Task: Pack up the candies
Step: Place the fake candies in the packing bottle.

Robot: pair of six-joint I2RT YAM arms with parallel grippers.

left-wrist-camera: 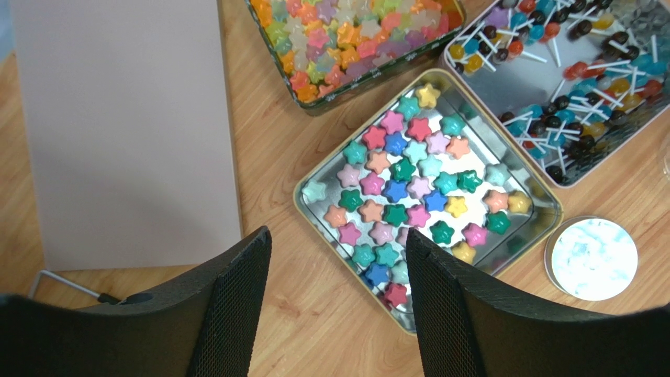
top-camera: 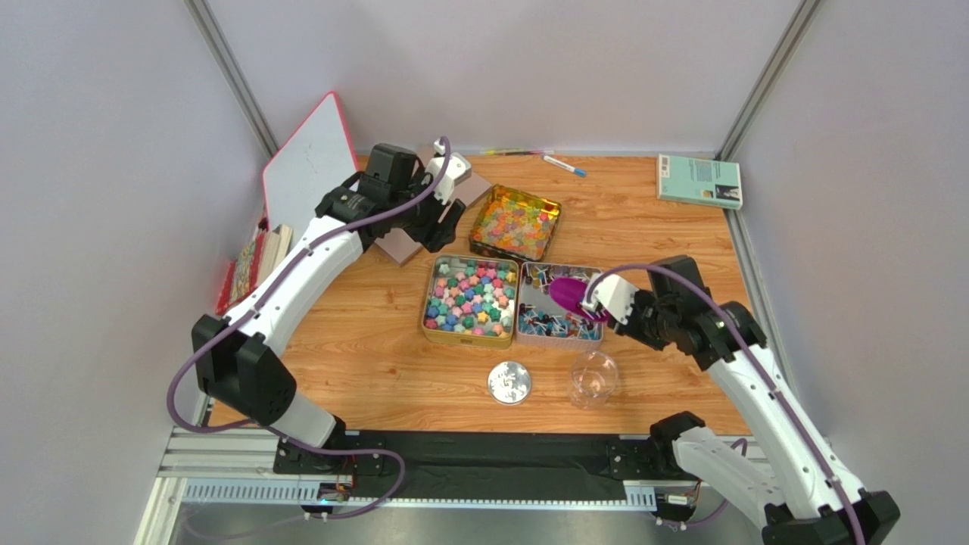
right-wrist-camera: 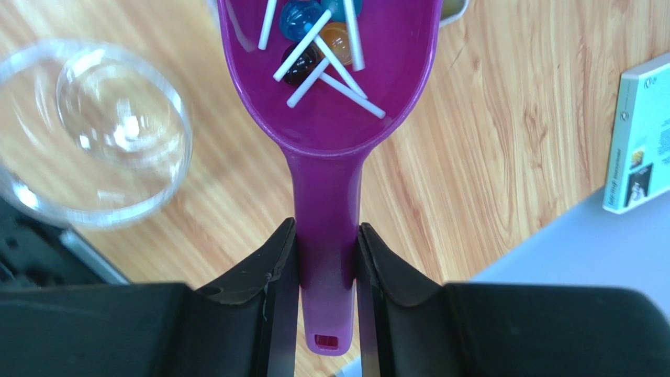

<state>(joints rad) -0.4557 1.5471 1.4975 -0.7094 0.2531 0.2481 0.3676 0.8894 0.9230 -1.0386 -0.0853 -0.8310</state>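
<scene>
— Right gripper (right-wrist-camera: 326, 236) closest, pinching the purple scoop (right-wrist-camera: 324, 157) by its handle; lollipop candies (right-wrist-camera: 311, 39) sit in its bowl, top of frame.
— Then keep it level, carry it over the glass jar (right-wrist-camera: 94, 133) at upper left, and tip slowly so no sticks catch the rim.
— Left gripper (left-wrist-camera: 338, 243)?
— Spread wide, holding nothing; star candies (left-wrist-camera: 409, 181) fill the tin (left-wrist-camera: 308, 192) mid-frame. Wooden table (top-camera: 375, 341), grey walls (top-camera: 114, 170).

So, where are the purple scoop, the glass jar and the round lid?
purple scoop (right-wrist-camera: 326, 196), right wrist view, on its handle.
glass jar (right-wrist-camera: 110, 126), right wrist view, on its bare bottom.
round lid (left-wrist-camera: 592, 259), left wrist view, on its middle.
</scene>
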